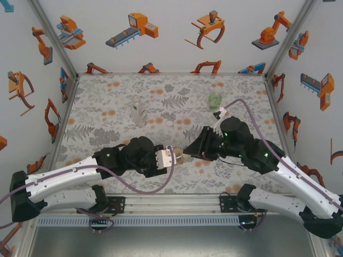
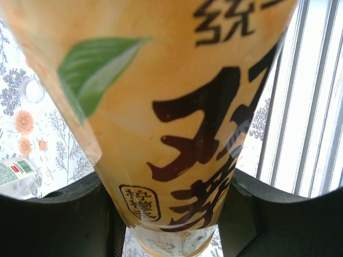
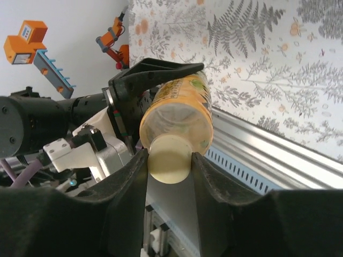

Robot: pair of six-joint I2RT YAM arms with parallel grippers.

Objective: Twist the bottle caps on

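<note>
The amber bottle (image 1: 180, 157), with a yellow-orange label and dark characters, hangs tilted, cap end up, above the table between the two arms. My left gripper (image 1: 170, 158) is shut on its body; in the left wrist view the label (image 2: 177, 107) stands between my black fingers (image 2: 80, 214). From the right, my right gripper (image 3: 169, 155) is opening around the pale yellow cap (image 3: 169, 163), which sits on the neck of the amber bottle (image 3: 179, 115); both fingers are at the cap's sides. The clear bottle (image 1: 139, 113) stands at the back middle, the green bottle (image 1: 215, 100) at the back right.
The table has a fern-patterned cloth (image 1: 107, 101) and white walls with robot stickers on three sides. A metal rail (image 1: 171, 202) runs along the near edge under the held bottle. A small white round thing (image 2: 33, 90) lies on the cloth in the left wrist view.
</note>
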